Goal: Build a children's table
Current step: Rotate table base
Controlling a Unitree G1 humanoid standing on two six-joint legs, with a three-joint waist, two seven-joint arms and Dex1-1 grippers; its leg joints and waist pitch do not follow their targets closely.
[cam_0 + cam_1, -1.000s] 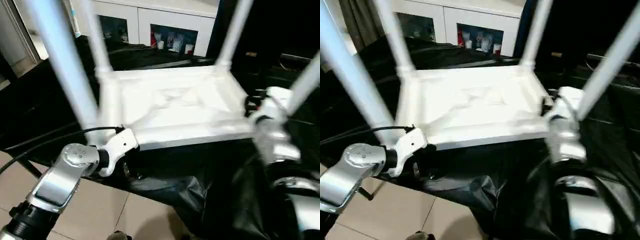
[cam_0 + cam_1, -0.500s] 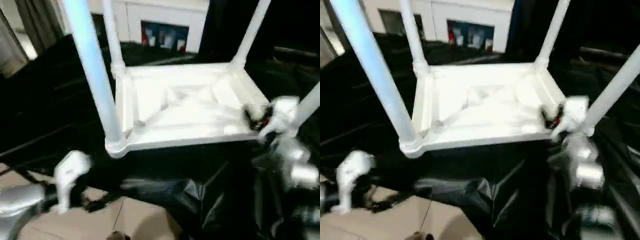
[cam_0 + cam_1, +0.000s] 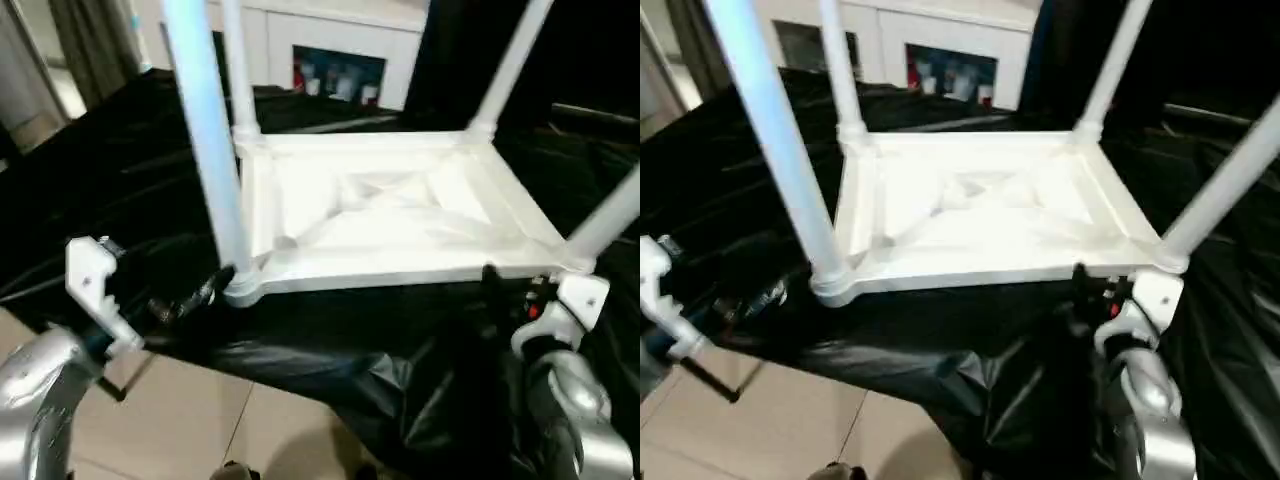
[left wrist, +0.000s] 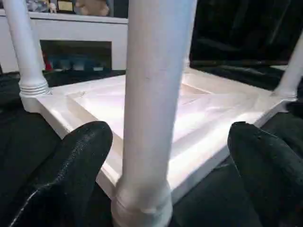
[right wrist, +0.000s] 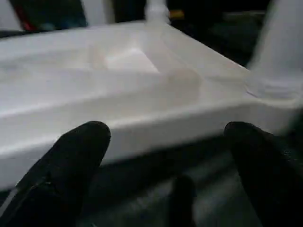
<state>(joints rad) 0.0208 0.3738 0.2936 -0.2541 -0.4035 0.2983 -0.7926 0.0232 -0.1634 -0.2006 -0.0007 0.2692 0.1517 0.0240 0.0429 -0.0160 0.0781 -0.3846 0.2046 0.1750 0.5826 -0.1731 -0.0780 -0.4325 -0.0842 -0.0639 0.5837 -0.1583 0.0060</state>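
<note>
My left pincer [image 4: 161, 156], black fingers [image 4: 66, 175] spread wide, has pulled back from the near-left corner; its fingers now point at the near-left long tapered white tube leg [image 3: 205, 150] without touching it. The white plastic rectangular tabletop [image 3: 390, 215] lies upside down on the black-draped counter [image 3: 110, 180], ribbed underside up, with all four legs standing in the corner sockets. My right pincer [image 5: 165, 156] has dropped away from the near-right leg [image 3: 1220, 190] and sits below the near rim, fingers apart, holding nothing. I judge assembly essentially done. The near rim sits close to the counter's edge, above the tiled floor [image 3: 190, 400]; there's more room behind.
</note>
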